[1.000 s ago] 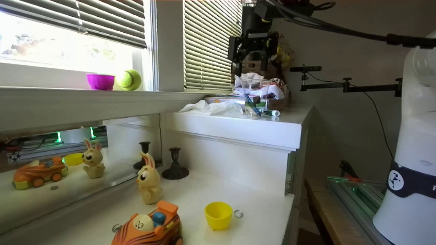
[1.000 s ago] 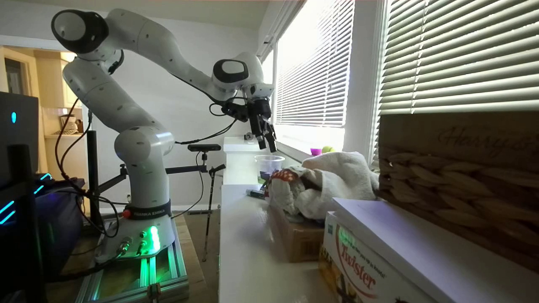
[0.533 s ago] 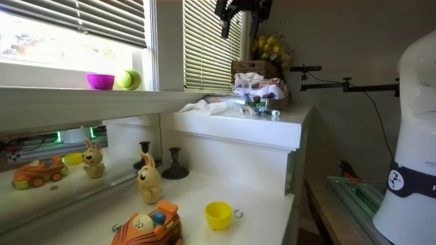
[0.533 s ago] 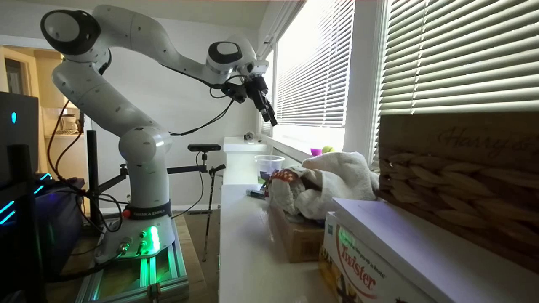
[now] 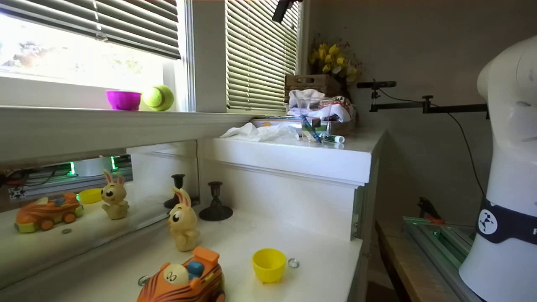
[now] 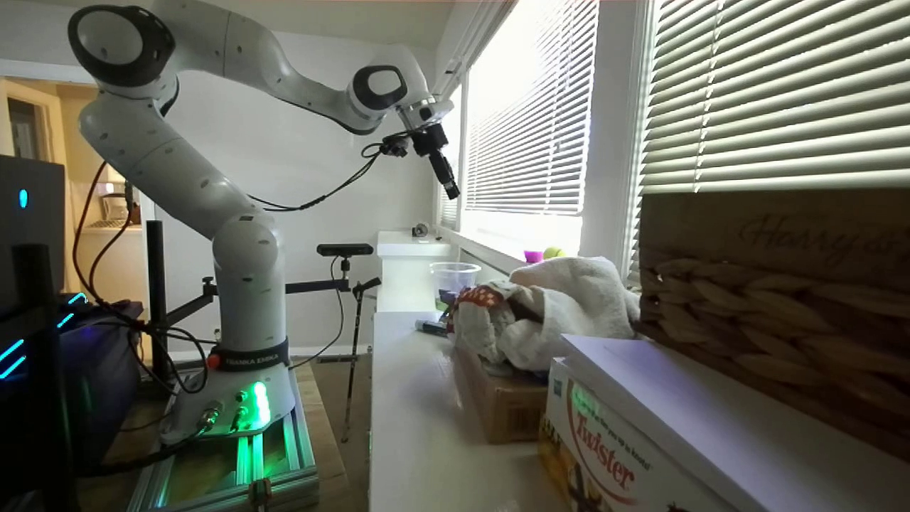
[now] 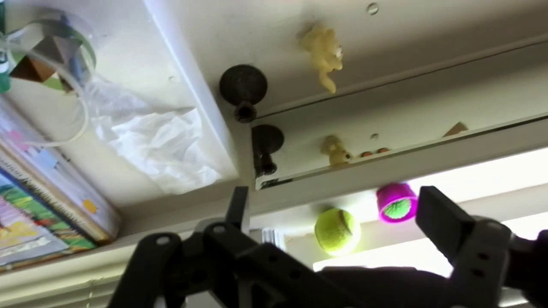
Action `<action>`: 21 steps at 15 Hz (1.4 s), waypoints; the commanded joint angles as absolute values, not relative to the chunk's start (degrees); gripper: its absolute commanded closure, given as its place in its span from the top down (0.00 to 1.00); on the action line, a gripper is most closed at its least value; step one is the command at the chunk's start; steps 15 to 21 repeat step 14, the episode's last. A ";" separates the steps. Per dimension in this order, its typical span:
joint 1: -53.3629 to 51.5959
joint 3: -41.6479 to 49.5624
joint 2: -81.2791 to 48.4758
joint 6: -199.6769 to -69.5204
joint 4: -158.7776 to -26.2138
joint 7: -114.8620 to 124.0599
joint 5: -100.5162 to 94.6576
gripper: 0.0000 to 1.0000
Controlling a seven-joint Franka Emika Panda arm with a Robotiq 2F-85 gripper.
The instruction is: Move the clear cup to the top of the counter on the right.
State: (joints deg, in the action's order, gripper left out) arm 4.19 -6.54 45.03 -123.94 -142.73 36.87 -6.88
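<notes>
Hangs with the claw spread wide apart, well above the yellow cup, and above and to one side of the clear cup, upright on top of the counter below.

Gripper is rising away from the clear cup, twisting until its fingers overlap in an exterior view, elbow is drawing up and back, flowers are coming uncovered.
</notes>
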 commanded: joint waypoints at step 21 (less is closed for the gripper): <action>4.23 -6.63 42.59 -120.80 -141.28 34.40 0.56 1.00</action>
